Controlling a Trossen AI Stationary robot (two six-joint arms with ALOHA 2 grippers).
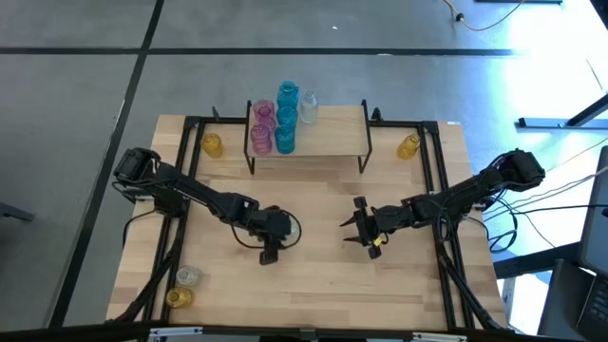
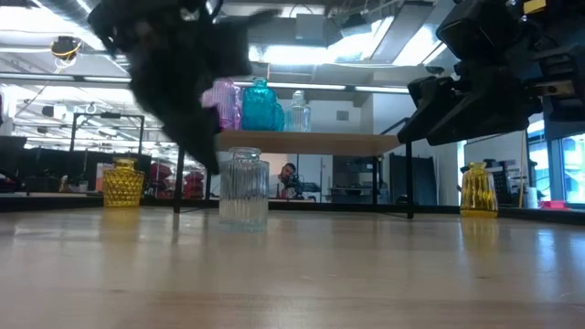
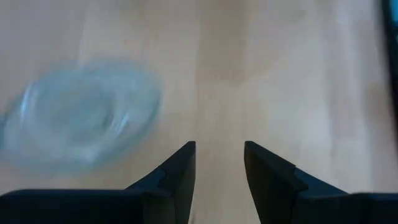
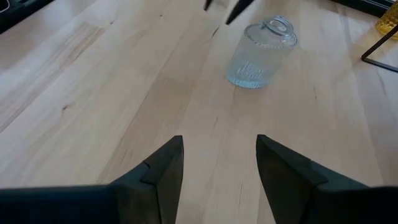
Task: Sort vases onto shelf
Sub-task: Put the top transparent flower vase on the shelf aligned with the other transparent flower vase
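Ribbed clear vase [image 2: 243,187], perhaps invisible from above, beside left claw [image 3: 217,163].

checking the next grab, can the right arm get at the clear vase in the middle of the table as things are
Probably yes. The clear vase stands upright on bare tabletop ahead of the open right gripper, nothing between them. The left gripper hovers close beside it and could crowd the approach.

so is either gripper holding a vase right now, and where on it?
Nothing held. Left gripper and right gripper are both open and empty; the clear vase stands free on the table.
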